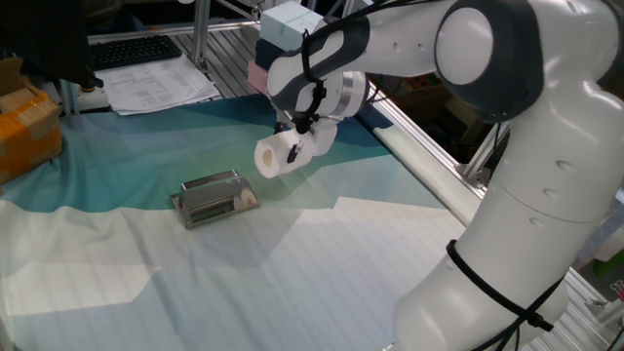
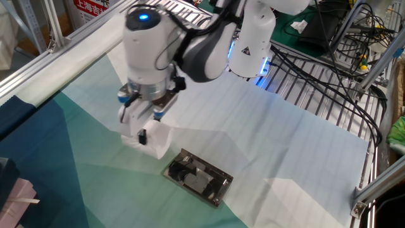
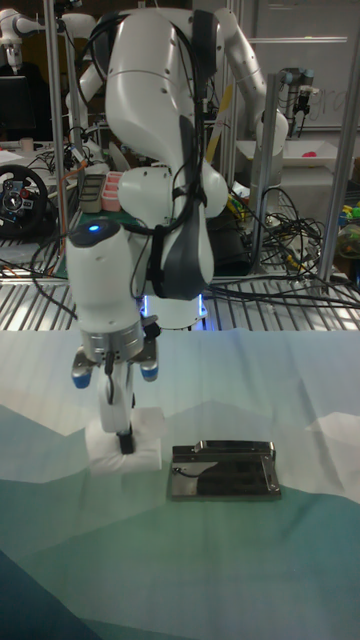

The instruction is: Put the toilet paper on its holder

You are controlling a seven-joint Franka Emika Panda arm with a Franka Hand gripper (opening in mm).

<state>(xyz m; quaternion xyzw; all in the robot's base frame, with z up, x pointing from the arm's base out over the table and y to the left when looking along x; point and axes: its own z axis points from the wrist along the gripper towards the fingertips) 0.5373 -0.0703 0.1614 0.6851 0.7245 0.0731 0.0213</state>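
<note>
The toilet paper is a small white roll with a hollow core, held in the air with its axis tilted. My gripper is shut on it, one finger pressing on the roll's curved side. The roll hangs just left of and above the holder. The holder is a flat silver-grey bracket with a bar and a beige end, lying on the cloth. In the tall view the roll sits left of the holder, under my gripper.
A teal and white cloth covers the table. Papers and a keyboard lie at the back, an orange box at the far left. An aluminium rail borders the right side. Cables run over the grating.
</note>
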